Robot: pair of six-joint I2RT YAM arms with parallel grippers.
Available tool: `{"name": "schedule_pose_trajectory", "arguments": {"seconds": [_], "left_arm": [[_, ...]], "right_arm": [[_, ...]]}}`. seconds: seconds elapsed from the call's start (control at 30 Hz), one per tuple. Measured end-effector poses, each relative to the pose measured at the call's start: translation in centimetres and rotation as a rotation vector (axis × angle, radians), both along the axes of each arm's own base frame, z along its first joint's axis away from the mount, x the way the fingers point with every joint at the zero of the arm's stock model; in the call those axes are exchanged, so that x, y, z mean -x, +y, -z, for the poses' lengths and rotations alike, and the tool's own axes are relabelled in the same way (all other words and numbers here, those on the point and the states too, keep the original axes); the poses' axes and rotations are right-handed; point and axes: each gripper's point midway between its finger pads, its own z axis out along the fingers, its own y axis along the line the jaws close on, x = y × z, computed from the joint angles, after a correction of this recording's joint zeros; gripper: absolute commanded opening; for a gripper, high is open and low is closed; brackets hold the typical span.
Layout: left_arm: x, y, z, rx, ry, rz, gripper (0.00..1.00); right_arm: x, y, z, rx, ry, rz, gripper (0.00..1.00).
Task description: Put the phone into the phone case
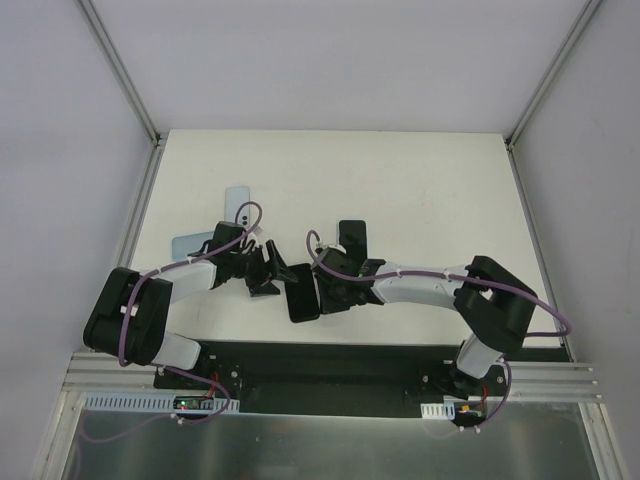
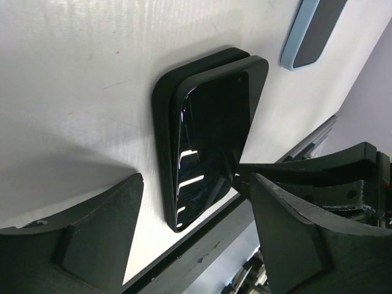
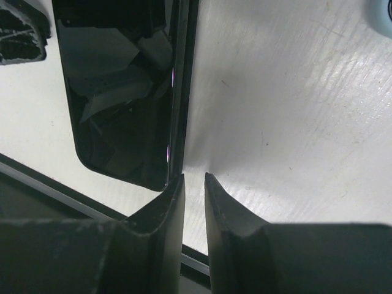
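The black phone (image 2: 211, 153) lies glass up on the black phone case (image 2: 160, 122), which rests flat on the white surface (image 2: 79, 79). It is not seated. In the left wrist view the case's matte rim shows as a band along one long side and around one end of the phone. On the opposite long side the phone overhangs the case and looks slightly raised. From above, phone and case read as one dark slab lying between the two tools, towards the edge of the surface where the arm bases are bolted.

The right tool (image 3: 195, 180) sits at one corner of the phone, on the side where a strip of case edge shows. Its jaws are drawn almost together, leaving a thin slit through which bare surface shows. Nothing is between them. The finger nearer the phone (image 3: 165, 208) meets that corner; whether it touches the case or the phone itself I cannot tell.

The left tool (image 1: 265, 278) is on the phone's other side. Its jaws are spread wide, nearly as wide as the phone, and it holds nothing. One finger (image 2: 104, 233) is well clear of the phone.

A pale blue case (image 2: 309, 30) lies apart from the phone. A second black flat piece (image 1: 352, 235) lies beyond the phone, farther from the arm bases.
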Motion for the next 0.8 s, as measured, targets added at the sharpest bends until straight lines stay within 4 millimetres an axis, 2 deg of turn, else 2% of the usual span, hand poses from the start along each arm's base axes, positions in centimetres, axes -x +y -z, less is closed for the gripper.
{"name": "schedule_pose_trajectory", "arguments": {"seconds": [0.17, 0.3, 0.5, 0.63, 0.8], "left_arm": [[0.0, -0.5, -0.1, 0.002, -0.005, 0.018, 0.68], [0.0, -0.5, 0.0, -0.002, -0.003, 0.016, 0.63], [-0.6, -0.7, 0.4, -0.006, 0.014, 0.020, 0.51], [-0.7, -1.2, 0.4, -0.015, -0.003, 0.048, 0.48], [-0.5, -1.8, 0.6, -0.019, -0.015, 0.085, 0.48]], "right_arm": [[0.0, -0.1, 0.1, 0.006, -0.001, 0.003, 0.20], [0.1, -0.6, 0.1, 0.027, -0.006, 0.009, 0.13], [-0.1, -0.2, -1.6, -0.019, -0.027, 0.008, 0.08], [-0.3, 0.6, -2.4, -0.070, -0.039, 0.009, 0.07], [0.1, 0.7, -2.0, -0.101, -0.035, 0.003, 0.07]]}}
